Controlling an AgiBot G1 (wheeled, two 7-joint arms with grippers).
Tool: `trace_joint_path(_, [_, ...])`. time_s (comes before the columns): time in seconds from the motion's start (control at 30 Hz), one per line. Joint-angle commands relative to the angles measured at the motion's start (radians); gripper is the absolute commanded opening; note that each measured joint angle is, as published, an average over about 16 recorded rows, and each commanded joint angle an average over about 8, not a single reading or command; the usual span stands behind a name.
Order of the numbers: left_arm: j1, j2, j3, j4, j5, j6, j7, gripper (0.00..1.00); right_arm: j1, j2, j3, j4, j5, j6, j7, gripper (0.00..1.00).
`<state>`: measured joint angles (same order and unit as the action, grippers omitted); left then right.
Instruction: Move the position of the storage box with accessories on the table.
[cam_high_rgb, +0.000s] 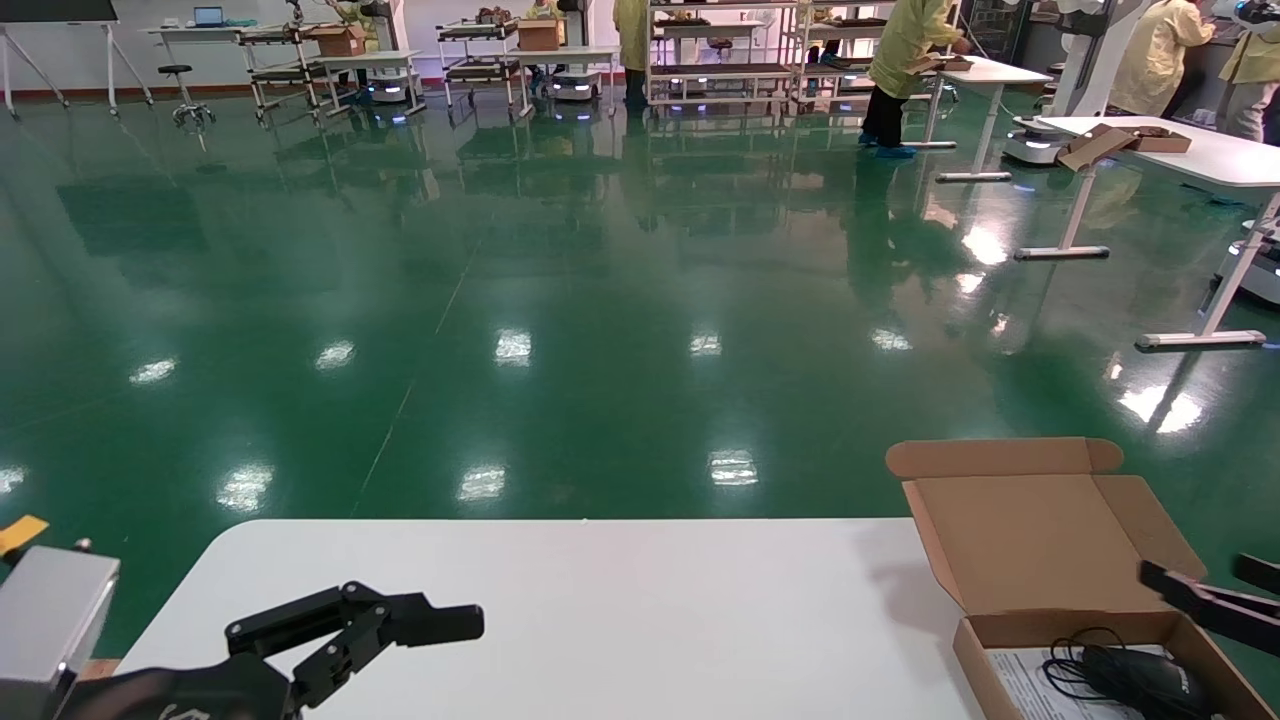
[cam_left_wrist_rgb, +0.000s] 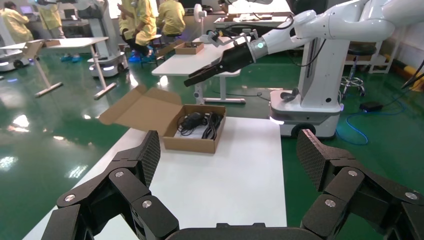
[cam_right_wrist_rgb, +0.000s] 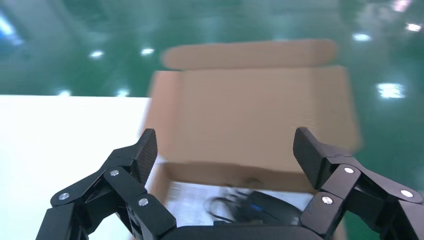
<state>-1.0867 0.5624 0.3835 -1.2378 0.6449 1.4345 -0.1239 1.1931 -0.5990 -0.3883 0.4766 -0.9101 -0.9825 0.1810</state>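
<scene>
Our right gripper (cam_right_wrist_rgb: 225, 150) hangs above the storage box (cam_high_rgb: 1090, 610), fingers spread wide and gripping nothing. The box sits lid-open at the table's (cam_high_rgb: 600, 600) right end, the black mouse (cam_high_rgb: 1140, 675), coiled cable (cam_high_rgb: 1075, 662) and printed sheet (cam_high_rgb: 1020, 680) inside. Well left of the box, our left gripper (cam_left_wrist_rgb: 230, 155) waits over the tabletop, splayed and empty-handed.

The storage box (cam_high_rgb: 1090, 640) is sitting on the table (cam_high_rgb: 600, 610), at its right end. Its lid (cam_high_rgb: 1040, 530) is standing open, leaning back behind the box. Inside the box, the mouse (cam_high_rgb: 1150, 680) and cable (cam_high_rgb: 1075, 670) are resting on the paper sheet (cam_high_rgb: 1020, 680). The right gripper (cam_high_rgb: 1215, 590) is hovering over the box; the left gripper (cam_high_rgb: 380, 625) is hanging well to its left.
</scene>
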Motion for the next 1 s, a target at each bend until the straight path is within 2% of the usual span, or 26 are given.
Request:
trace_joint_path(0.03, [0.0, 0.0, 0.0, 0.0, 0.0, 0.0, 0.0, 1.0, -0.004, 0.0, 0.004, 0.028, 0.006, -0.018, 0.0, 1.0])
trace_joint_path(1.0, [0.0, 0.0, 0.0, 0.0, 0.0, 0.0, 0.0, 1.0, -0.068, -0.007, 0.062, 0.462, 0.103, -0.294, 0.004, 1.0])
